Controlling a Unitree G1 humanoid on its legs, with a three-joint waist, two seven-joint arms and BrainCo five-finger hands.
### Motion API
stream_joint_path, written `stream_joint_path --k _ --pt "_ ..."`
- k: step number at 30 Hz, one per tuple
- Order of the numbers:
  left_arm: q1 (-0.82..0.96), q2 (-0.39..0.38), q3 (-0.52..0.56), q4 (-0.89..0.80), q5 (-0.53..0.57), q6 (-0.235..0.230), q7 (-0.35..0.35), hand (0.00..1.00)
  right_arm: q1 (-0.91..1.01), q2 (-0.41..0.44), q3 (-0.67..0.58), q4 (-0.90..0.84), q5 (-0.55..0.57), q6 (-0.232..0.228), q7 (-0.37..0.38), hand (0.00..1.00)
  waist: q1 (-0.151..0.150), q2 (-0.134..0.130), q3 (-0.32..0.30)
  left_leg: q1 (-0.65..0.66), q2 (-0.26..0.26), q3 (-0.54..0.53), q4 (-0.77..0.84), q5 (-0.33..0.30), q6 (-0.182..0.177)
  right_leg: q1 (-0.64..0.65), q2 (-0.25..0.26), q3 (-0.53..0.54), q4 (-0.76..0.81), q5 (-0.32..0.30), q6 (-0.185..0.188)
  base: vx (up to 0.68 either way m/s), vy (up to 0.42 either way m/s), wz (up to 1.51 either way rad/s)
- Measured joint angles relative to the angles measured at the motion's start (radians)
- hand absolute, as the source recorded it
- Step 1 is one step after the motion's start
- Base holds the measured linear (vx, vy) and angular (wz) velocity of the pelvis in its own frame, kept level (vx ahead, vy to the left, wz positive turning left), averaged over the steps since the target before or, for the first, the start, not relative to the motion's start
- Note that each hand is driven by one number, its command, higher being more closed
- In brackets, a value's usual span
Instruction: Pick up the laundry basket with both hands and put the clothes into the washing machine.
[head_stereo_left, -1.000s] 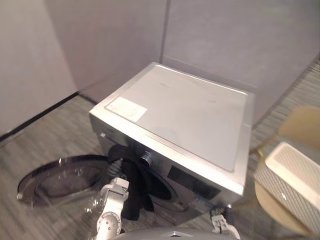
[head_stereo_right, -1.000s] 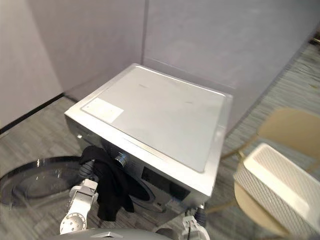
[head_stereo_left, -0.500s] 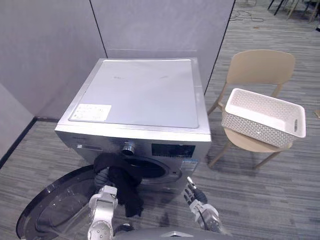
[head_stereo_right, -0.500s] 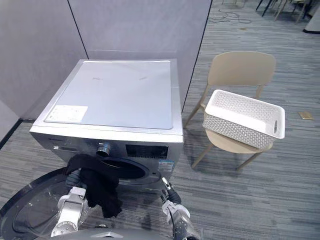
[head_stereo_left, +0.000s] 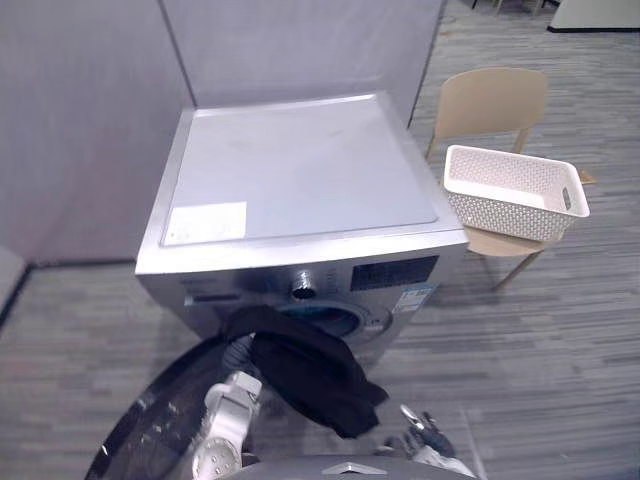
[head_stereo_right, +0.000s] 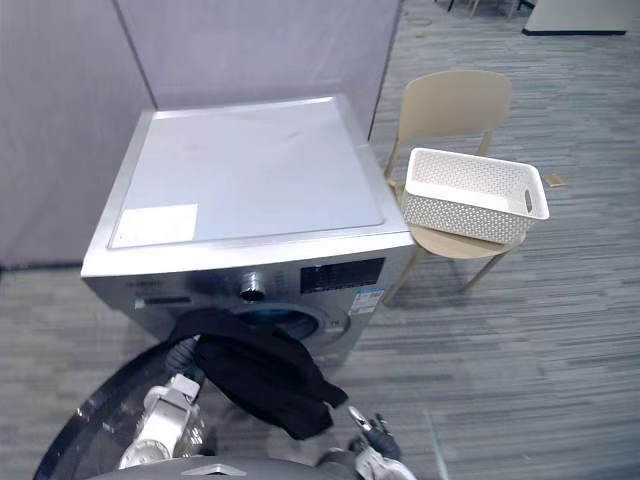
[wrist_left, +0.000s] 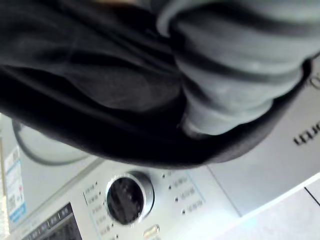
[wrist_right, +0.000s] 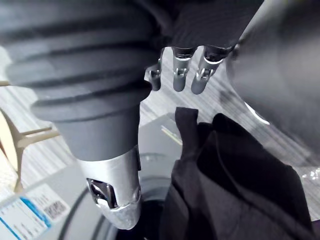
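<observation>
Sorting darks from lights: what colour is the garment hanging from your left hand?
Plain black; the garment shows best in the right eye view.

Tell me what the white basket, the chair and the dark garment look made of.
White basket: matte plastic, judging by its stiff walls pierced in a regular pattern. Chair: smooth tan seat and back, moulded plastic or plywood; I cannot tell which. Dark garment: soft black fabric, matte, draping in folds from my left hand in front of the washing machine.
</observation>
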Motion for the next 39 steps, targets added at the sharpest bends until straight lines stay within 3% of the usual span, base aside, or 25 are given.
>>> stream_joint_path --k 2,5,7,9,11,16,22,27,31,36,39 --pt "0.001 0.019 -0.011 0.003 0.000 0.001 0.000 1.00 0.000 0.010 -0.002 -0.003 0.000 -0.010 -0.001 0.00 0.000 0.001 0.002 -0.044 -0.005 0.004 0.067 -0.046 0.011 -0.001 -0.007 -0.007 -0.002 0.006 0.008 -0.02 0.124 -0.06" --pt "-0.015 0.028 -0.076 0.003 0.000 0.004 -0.014 1.00 -0.018 -0.010 -0.016 -0.005 -0.001 -0.013 0.004 0.00 -0.008 0.024 0.018 -0.095 0.000 0.012 0.112 -0.070 0.007 -0.039 -0.006 -0.005 -0.009 0.021 0.052 0.00 0.033 -0.14" --pt "-0.058 0.027 -0.130 0.004 -0.001 0.004 -0.024 1.00 -0.045 -0.040 -0.009 -0.025 -0.001 -0.019 0.019 0.00 -0.015 0.046 0.063 -0.147 0.013 0.010 0.152 -0.072 0.004 -0.094 0.000 0.003 0.018 0.022 0.051 -0.03 -0.018 -0.11" --pt "-0.132 0.024 -0.189 0.007 -0.001 0.004 -0.024 1.00 -0.098 -0.088 0.019 -0.032 0.000 -0.019 0.021 0.00 -0.030 0.060 0.149 -0.224 0.033 0.012 0.219 -0.072 0.004 -0.171 0.005 0.009 0.080 0.014 0.040 -0.06 -0.012 -0.05" --pt "-0.193 0.025 -0.208 0.009 -0.006 0.003 -0.024 1.00 -0.129 -0.096 0.030 -0.041 0.001 -0.024 0.023 0.00 -0.032 0.058 0.198 -0.280 0.053 0.012 0.278 -0.073 0.003 -0.224 0.010 0.009 0.145 -0.005 0.026 -0.10 -0.039 0.00" --pt "-0.333 0.032 -0.225 0.036 -0.022 -0.032 0.003 1.00 -0.172 -0.096 0.104 -0.135 0.017 -0.030 0.032 0.00 -0.024 -0.023 0.300 -0.428 0.091 -0.004 0.390 -0.105 0.002 -0.396 0.013 0.026 0.320 -0.070 0.003 -0.15 -0.044 -0.01" --pt "-0.459 0.018 -0.109 0.111 -0.021 -0.068 0.078 1.00 -0.179 -0.098 0.127 -0.279 0.087 -0.062 0.031 0.00 -0.023 -0.033 0.358 -0.651 0.132 -0.051 0.570 -0.143 0.007 -0.598 0.016 0.039 0.491 -0.108 -0.015 -0.13 0.010 -0.09" --pt "-0.617 0.003 0.011 0.128 -0.022 -0.123 0.152 1.00 -0.156 -0.091 0.132 -0.470 0.123 -0.065 0.016 0.00 0.009 -0.058 0.385 -0.893 0.195 -0.101 0.781 -0.213 -0.001 -0.828 0.014 0.058 0.715 -0.200 -0.018 -0.14 -0.036 -0.12" --pt "-0.743 0.002 0.097 0.125 -0.054 -0.162 0.207 1.00 -0.149 -0.065 0.129 -0.603 0.179 -0.066 0.005 0.00 0.021 -0.071 0.394 -1.060 0.250 -0.102 0.878 -0.220 0.003 -0.999 0.033 0.084 0.796 -0.202 -0.034 -0.04 -0.066 -0.34" --pt "-0.895 0.007 0.162 0.125 -0.062 -0.182 0.248 1.00 -0.138 -0.062 0.124 -0.662 0.217 -0.067 -0.002 0.00 0.017 -0.074 0.396 -1.133 0.285 -0.096 0.948 -0.246 0.012 -1.073 0.049 0.103 0.835 -0.202 -0.037 0.02 0.014 -0.26" --pt "-1.050 0.060 0.187 0.125 -0.095 -0.196 0.263 1.00 -0.130 -0.033 0.092 -0.670 0.218 -0.067 0.001 0.00 0.007 -0.077 0.397 -1.145 0.290 -0.078 0.955 -0.253 0.020 -1.094 0.050 0.116 0.833 -0.200 -0.036 0.00 0.048 -0.11"
